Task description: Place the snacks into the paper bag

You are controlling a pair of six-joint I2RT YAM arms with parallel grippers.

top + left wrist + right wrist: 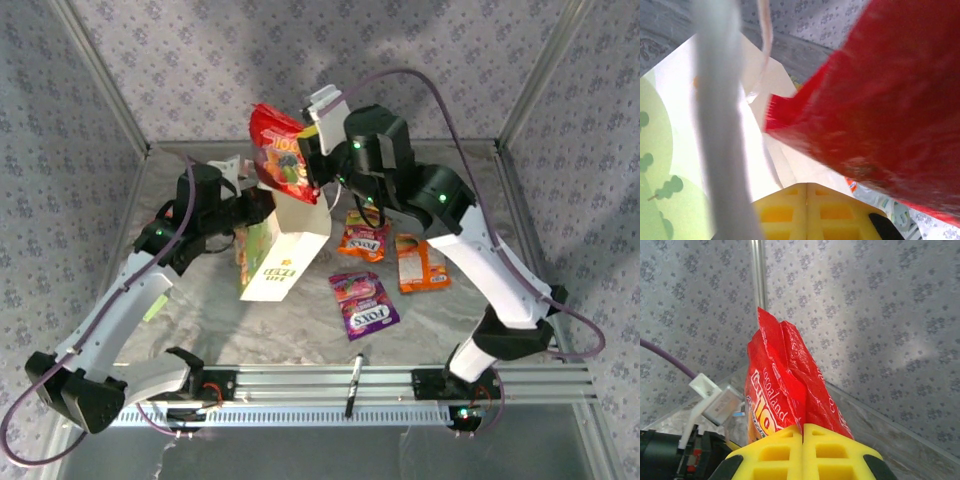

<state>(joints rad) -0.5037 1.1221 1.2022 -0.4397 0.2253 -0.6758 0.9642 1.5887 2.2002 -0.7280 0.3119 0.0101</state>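
Observation:
My right gripper [312, 150] [803, 427] is shut on the right edge of a red snack packet [283, 155] [785, 375] and holds it in the air, just above the paper bag's mouth. The cream paper bag [290, 250] [670, 75] leans on the table with green text on its front. At the bag's upper left rim, my left gripper [243, 207] [807, 186] has its yellow pads pressed together on the paper. The red packet [880, 100] looms close over the bag opening. A purple FOXS packet [363, 303] and two orange packets [363, 240] [420, 262] lie flat to the right of the bag.
A black pen [354, 385] lies on the metal rail at the near edge. A blurred white bag handle [720, 100] crosses the left wrist view. Patterned walls and metal frame posts enclose the table [300, 335] on three sides.

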